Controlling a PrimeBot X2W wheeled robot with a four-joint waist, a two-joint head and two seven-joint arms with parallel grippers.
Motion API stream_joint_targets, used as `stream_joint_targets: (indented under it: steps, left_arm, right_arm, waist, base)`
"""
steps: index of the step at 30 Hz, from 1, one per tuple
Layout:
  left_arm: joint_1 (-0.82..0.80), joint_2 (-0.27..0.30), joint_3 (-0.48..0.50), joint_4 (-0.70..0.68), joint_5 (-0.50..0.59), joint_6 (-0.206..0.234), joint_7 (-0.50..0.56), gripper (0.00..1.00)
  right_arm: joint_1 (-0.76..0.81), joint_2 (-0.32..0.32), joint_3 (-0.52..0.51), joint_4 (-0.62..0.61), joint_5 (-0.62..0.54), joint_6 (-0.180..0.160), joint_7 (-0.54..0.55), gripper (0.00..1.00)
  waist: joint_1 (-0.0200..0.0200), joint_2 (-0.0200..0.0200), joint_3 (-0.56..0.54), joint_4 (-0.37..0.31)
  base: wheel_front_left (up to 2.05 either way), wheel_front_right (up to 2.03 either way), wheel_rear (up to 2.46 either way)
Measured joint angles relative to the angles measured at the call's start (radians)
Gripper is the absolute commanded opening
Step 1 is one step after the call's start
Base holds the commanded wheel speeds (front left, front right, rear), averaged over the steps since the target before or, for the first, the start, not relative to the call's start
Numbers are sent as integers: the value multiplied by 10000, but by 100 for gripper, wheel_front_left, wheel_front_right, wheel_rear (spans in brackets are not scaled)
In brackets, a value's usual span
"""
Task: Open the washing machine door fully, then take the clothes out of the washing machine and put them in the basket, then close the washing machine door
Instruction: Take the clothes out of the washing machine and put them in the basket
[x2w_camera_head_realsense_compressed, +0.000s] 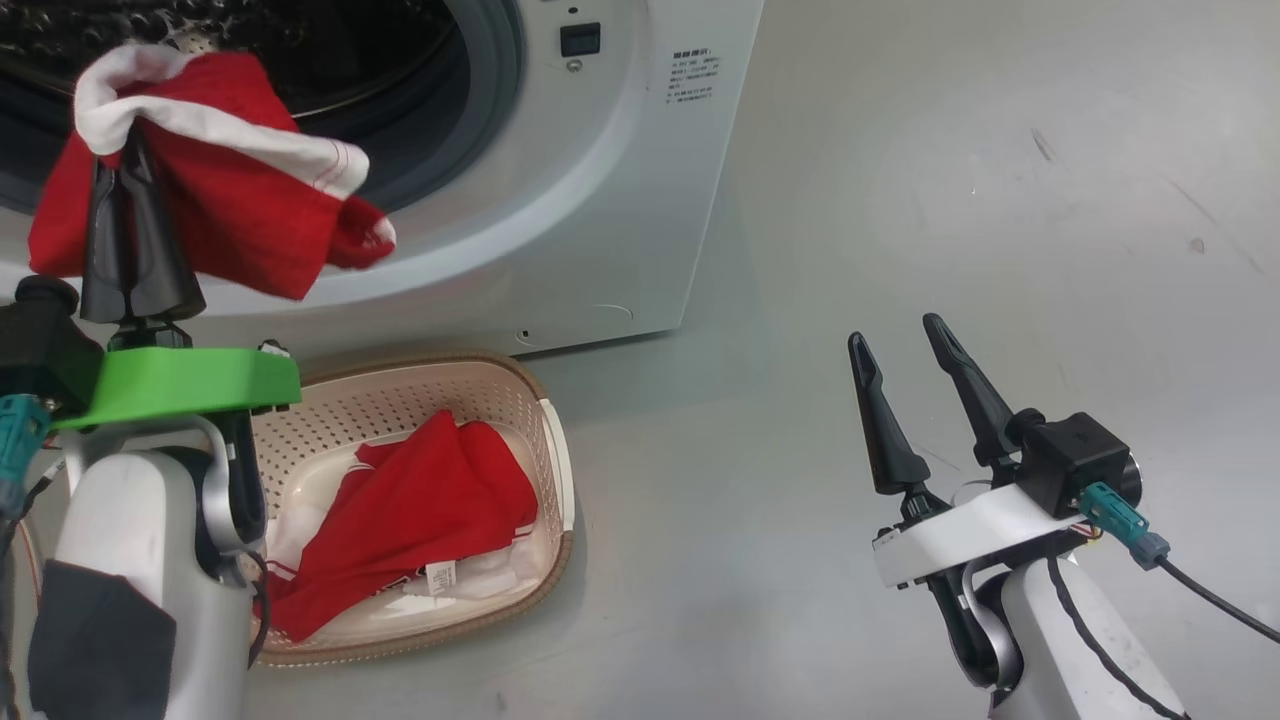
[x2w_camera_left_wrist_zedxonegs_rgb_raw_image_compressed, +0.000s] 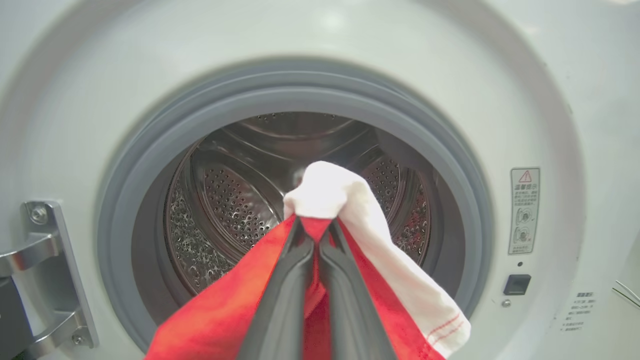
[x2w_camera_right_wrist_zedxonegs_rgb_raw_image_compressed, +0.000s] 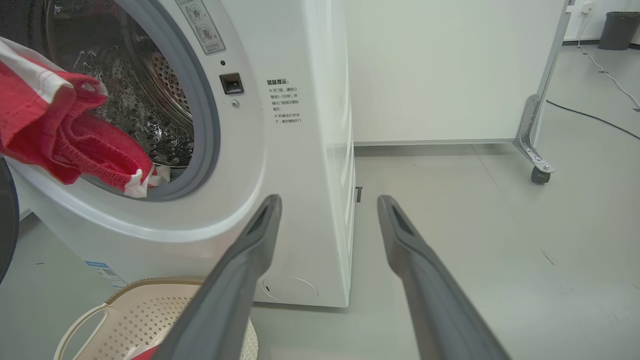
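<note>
The washing machine (x2w_camera_head_realsense_compressed: 600, 200) stands open, with its steel drum (x2w_camera_left_wrist_zedxonegs_rgb_raw_image_compressed: 235, 200) bare behind the grey gasket. Of the washing machine door I see the metal hinge (x2w_camera_left_wrist_zedxonegs_rgb_raw_image_compressed: 45, 270) and a dark curved edge (x2w_camera_right_wrist_zedxonegs_rgb_raw_image_compressed: 4, 220). My left gripper (x2w_camera_head_realsense_compressed: 125, 165) is shut on a red garment with a white band (x2w_camera_head_realsense_compressed: 220, 190), pinched at the fingertips (x2w_camera_left_wrist_zedxonegs_rgb_raw_image_compressed: 300, 235) in front of the drum mouth. This piece of the clothes (x2w_camera_right_wrist_zedxonegs_rgb_raw_image_compressed: 60, 135) hangs in the air in front of the opening. The cream basket (x2w_camera_head_realsense_compressed: 540, 440) sits on the floor below the machine with another red garment (x2w_camera_head_realsense_compressed: 420, 510) in it. My right gripper (x2w_camera_head_realsense_compressed: 897, 335) is open and holds nothing, off to the right over the floor (x2w_camera_right_wrist_zedxonegs_rgb_raw_image_compressed: 328, 200).
Grey floor (x2w_camera_head_realsense_compressed: 950, 180) spreads to the right of the washer. A white wall panel on a wheeled metal foot (x2w_camera_right_wrist_zedxonegs_rgb_raw_image_compressed: 535, 160) stands behind, with a cable (x2w_camera_right_wrist_zedxonegs_rgb_raw_image_compressed: 595, 117) on the floor and a dark bin (x2w_camera_right_wrist_zedxonegs_rgb_raw_image_compressed: 620, 27) far back. The basket rim (x2w_camera_right_wrist_zedxonegs_rgb_raw_image_compressed: 145, 287) lies well to the left of my right fingers.
</note>
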Motion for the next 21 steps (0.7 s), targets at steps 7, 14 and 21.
stream_joint_targets:
  steps: [7, 14, 21]
  left_arm:
    - [645, -42, -167, -652, 59, 0, -86, 0]
    - [1821, -61, -351, -1068, 222, 0, -86, 0]
    - [3176, -155, -564, -1127, 209, 4, 334, 0]
  right_arm:
    - [457, 0, -215, 111, -140, 2, 2, 100]
    - [965, 2, -261, 196, -178, 10, 2, 100]
    - [1264, 8, -251, 100, -268, 44, 2, 100]
  waist:
    - [0, 0, -675, 270]
    - [0, 0, -1403, 527]
    - [0, 0, -1678, 704]
  base:
    - [0, 0, 0]
    - [0, 0, 0]
    - [0, 0, 0]
